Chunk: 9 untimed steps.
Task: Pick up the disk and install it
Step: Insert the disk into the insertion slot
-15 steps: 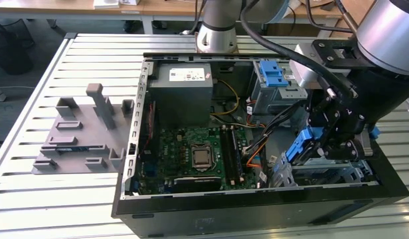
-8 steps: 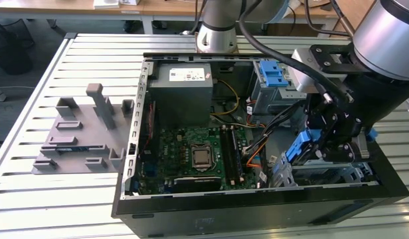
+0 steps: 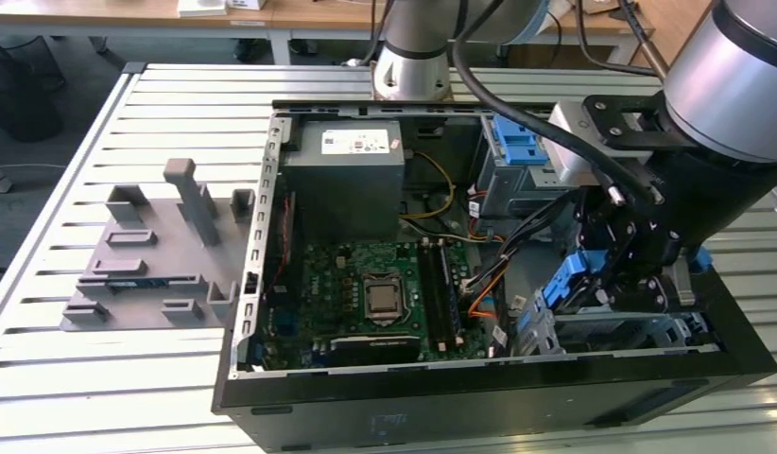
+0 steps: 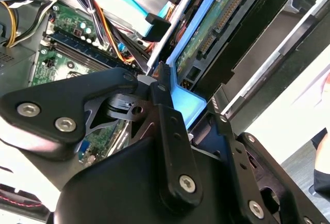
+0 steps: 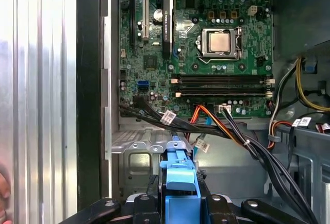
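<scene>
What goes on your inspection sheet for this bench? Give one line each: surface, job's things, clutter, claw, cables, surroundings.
Surface: a slatted metal table carries an open computer case.
Job's things: the disk, in its blue carrier, is above the grey drive cage at the case's edge and is not yet seated.
Clutter: a grey fixture block sits on the table at the exterior view's left, apart from the case.
Claw: the claw is part open around the disk's carrier.
Cables: orange and black cables run between the motherboard and the cage, close to the disk.
Surroundings: wooden desks stand behind the table.
</scene>
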Tool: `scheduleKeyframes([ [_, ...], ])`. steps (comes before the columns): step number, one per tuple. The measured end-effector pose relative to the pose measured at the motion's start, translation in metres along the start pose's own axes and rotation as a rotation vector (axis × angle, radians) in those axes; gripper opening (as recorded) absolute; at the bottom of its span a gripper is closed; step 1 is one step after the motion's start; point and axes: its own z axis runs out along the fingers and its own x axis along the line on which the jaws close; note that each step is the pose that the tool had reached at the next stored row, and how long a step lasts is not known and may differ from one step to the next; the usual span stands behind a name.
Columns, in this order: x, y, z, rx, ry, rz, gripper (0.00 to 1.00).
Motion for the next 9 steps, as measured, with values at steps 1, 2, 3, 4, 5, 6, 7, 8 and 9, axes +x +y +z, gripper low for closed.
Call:
scheduleKeyframes([
  [1,0.0,0.0,0.0008,0.0,0.0,0.0,0.36],
  [2,0.0001,0.0,0.0016,0.0,0.0,0.0,0.36],
  [3,0.0001,0.0,0.0024,0.0,0.0,0.0,0.36],
  [4,0.0001,0.0,0.0033,0.0,0.0,0.0,0.36],
  [5,0.0001,0.0,0.0041,0.0,0.0,0.0,0.36],
  [6,0.0002,0.0,0.0047,0.0,0.0001,0.0,0.36],
  [7,0.0002,-0.0001,0.0054,0.0,0.0002,0.0,0.36],
  [8,0.0002,-0.0001,0.0059,0.0,0.0001,0.0,0.36],
  [9,0.0002,-0.0001,0.0061,0.0,0.0001,0.0,0.36],
])
